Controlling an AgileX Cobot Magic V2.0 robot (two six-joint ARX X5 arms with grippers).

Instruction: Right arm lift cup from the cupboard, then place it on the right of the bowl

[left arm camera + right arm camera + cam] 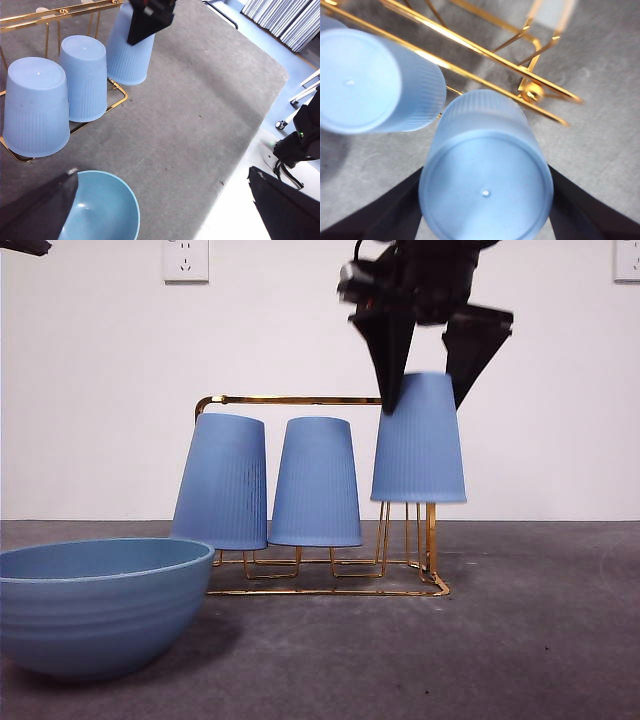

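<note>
Grey table (540,640) under me: my right gripper (428,390) clamps the upturned ribbed light-blue cup (418,440), raised above the gold wire cupboard (300,400); my left gripper (165,210) hangs spread over the empty wide blue bowl (90,605).

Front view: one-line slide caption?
Right tool lifts an upside-down cup off the gold rack; bowl waits nearby.

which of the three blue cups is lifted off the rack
The cup in the right pincer, at the rack's end farthest from the bowl. Its rim hangs clear above the base wires; the other two still sit low.
</note>
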